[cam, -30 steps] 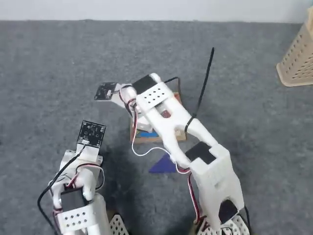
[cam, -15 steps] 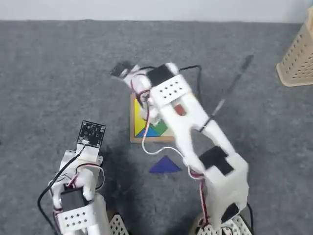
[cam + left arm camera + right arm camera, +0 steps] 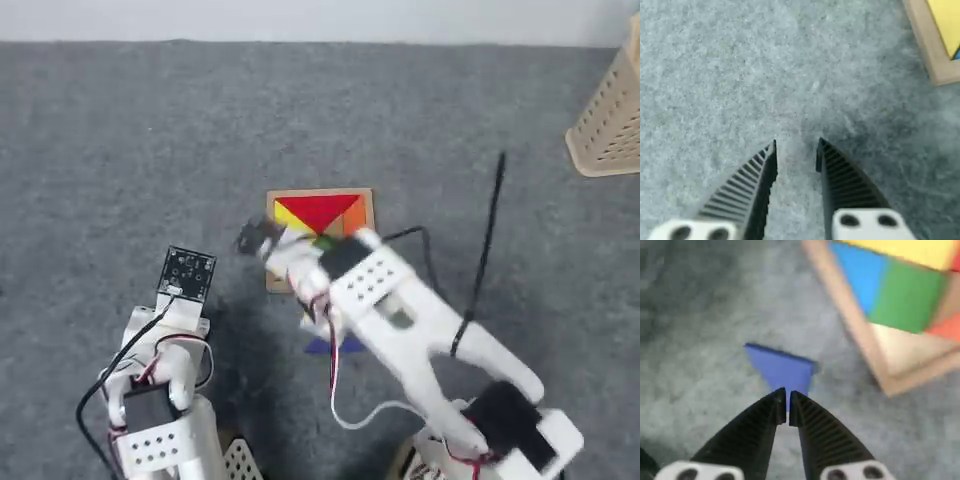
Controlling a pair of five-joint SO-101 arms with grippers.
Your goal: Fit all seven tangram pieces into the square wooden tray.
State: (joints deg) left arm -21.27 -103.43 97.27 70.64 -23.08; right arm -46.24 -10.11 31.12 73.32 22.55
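Right arm has pulled back off the wooden tray (image 3: 320,192). Right gripper (image 3: 785,399) is now clenched empty, tips over the blue triangle (image 3: 782,367), which lies on the grey bench (image 3: 120,130) just outside the tray. Red piece (image 3: 320,210) and yellow piece (image 3: 287,214) sit in the tray. Left gripper (image 3: 795,150) is released, over the bench near a tray corner.

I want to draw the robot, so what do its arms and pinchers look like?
The left arm and right arm are chunky white plastic with rows of little holes, black motor blocks and red, white and black wires. The left gripper and right gripper have pointy black fingers with ridged insides.
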